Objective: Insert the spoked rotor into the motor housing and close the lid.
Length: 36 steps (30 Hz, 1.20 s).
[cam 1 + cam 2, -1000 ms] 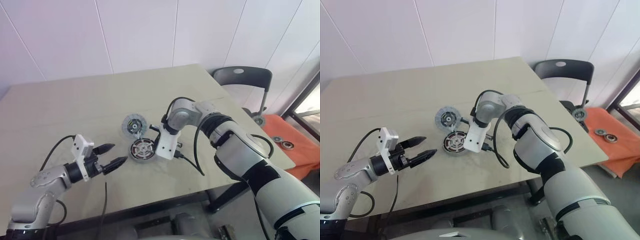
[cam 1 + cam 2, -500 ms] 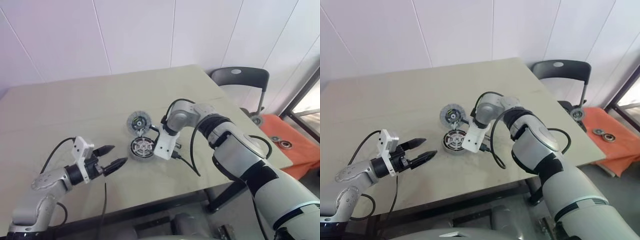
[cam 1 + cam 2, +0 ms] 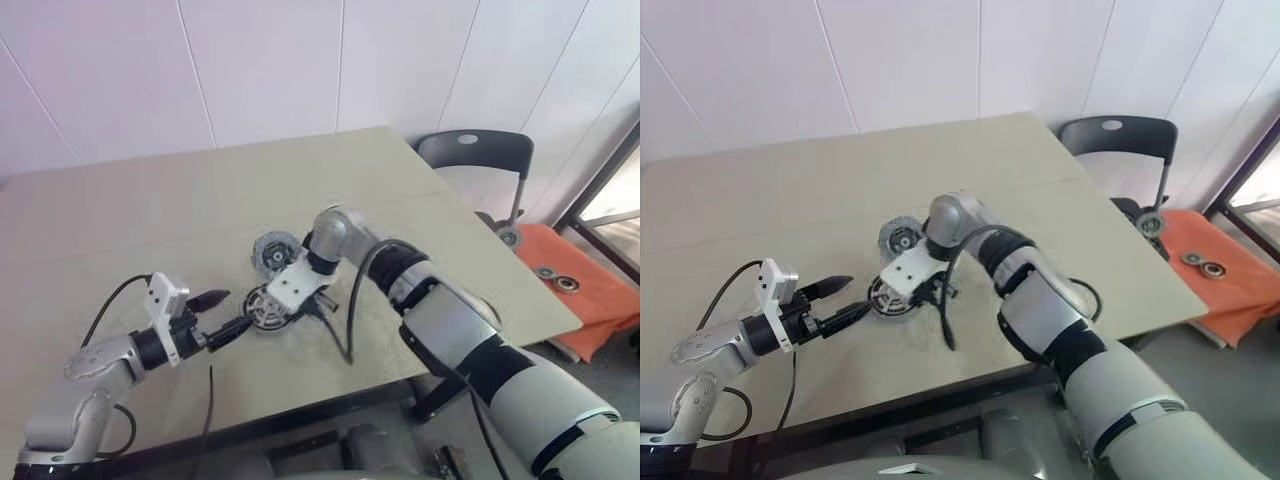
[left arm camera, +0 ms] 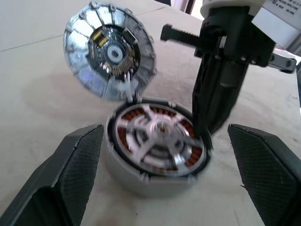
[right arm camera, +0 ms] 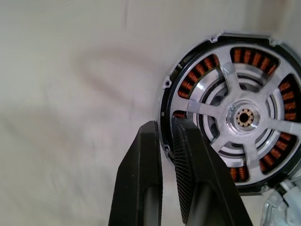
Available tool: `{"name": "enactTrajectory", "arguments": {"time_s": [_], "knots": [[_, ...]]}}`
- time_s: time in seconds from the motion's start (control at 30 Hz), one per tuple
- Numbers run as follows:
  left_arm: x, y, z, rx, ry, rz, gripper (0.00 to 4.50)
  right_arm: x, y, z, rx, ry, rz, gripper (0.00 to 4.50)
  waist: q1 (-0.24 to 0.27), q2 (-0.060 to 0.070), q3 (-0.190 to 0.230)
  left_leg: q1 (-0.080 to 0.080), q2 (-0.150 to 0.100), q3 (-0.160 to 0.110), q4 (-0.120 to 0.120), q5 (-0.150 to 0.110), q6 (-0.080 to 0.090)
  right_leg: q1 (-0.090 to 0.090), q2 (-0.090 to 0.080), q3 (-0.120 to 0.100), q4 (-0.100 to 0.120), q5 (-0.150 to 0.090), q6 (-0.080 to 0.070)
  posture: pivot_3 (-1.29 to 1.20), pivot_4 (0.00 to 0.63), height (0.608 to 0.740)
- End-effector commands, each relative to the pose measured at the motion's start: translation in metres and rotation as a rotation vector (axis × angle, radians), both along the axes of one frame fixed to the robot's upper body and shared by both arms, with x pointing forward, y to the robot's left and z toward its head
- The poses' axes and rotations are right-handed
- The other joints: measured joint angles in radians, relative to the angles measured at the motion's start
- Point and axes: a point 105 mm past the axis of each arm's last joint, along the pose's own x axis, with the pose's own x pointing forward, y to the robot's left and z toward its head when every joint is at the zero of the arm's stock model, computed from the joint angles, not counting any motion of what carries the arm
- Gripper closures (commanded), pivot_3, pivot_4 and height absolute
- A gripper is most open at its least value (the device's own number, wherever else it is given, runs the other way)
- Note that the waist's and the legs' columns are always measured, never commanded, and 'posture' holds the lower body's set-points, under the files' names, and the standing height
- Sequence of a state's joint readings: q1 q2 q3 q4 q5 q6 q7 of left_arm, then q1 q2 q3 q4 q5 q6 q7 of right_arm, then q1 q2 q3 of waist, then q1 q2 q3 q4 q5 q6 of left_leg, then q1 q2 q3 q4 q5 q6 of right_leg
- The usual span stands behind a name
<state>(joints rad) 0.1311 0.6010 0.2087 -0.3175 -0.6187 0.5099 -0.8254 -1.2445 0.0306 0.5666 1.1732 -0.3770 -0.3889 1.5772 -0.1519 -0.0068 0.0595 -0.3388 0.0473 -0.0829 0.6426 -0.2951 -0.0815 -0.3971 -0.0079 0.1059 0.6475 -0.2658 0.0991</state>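
A: What sits on the desk point(image 3: 120, 220), left to right?

B: The left gripper point(image 4: 164, 174), fingers spread wide, hangs just beside one motor housing point(image 4: 157, 155) near the desk's middle. One spoked rotor point(image 5: 244, 117) is seated inside. One lid point(image 4: 109, 51) leans behind it, touching its rim.

A: And the right gripper point(image 5: 164, 141)?

B: Fingers nearly pressed together, pinching the housing rim. It should probably steady the housing, then let go before the lid gets swung down flat.
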Motion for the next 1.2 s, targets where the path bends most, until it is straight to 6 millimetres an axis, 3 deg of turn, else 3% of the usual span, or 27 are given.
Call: {"name": "enactTrajectory", "arguments": {"time_s": [0.03,0.37,0.67,1.13,1.2], "knots": [[0.003,-0.005,0.008,0.003,-0.050,-0.013,0.00,0.002,0.013,0.020,0.002,0.055,-0.120,4.38,0.006,0.001,0.000,0.000,0.000,0.000,0.000,0.000,0.000,0.000,0.000,0.000,0.000,0.000,0.000,0.00,0.000,0.740],[0.002,-0.006,0.007,-0.004,-0.054,0.000,0.00,0.025,0.015,0.006,-0.095,0.031,-0.528,4.38,0.013,0.003,0.002,0.000,-0.001,0.000,0.005,0.000,0.000,0.002,0.000,0.000,0.001,-0.004,0.000,0.00,0.000,0.740],[0.001,-0.007,0.006,-0.006,-0.053,-0.001,0.00,0.033,0.023,-0.001,-0.055,0.039,-0.737,4.38,0.031,0.002,0.002,0.001,-0.002,-0.001,0.007,0.000,0.000,0.003,-0.001,0.000,0.001,-0.005,0.000,0.00,0.000,0.740],[0.001,-0.004,0.008,0.003,-0.054,-0.002,0.00,0.035,0.019,-0.003,-0.050,-0.061,-0.579,4.38,0.027,0.002,0.001,0.001,-0.004,-0.003,0.007,0.000,-0.001,0.004,-0.002,0.000,0.000,-0.005,0.000,0.00,0.000,0.740],[0.002,-0.004,0.008,0.004,-0.055,-0.003,0.00,0.037,0.019,-0.003,-0.046,-0.079,-0.577,3.69,0.026,0.002,0.001,0.001,-0.004,-0.003,0.007,0.000,-0.001,0.003,-0.002,0.000,0.000,-0.005,0.000,0.00,0.000,0.740]]}}
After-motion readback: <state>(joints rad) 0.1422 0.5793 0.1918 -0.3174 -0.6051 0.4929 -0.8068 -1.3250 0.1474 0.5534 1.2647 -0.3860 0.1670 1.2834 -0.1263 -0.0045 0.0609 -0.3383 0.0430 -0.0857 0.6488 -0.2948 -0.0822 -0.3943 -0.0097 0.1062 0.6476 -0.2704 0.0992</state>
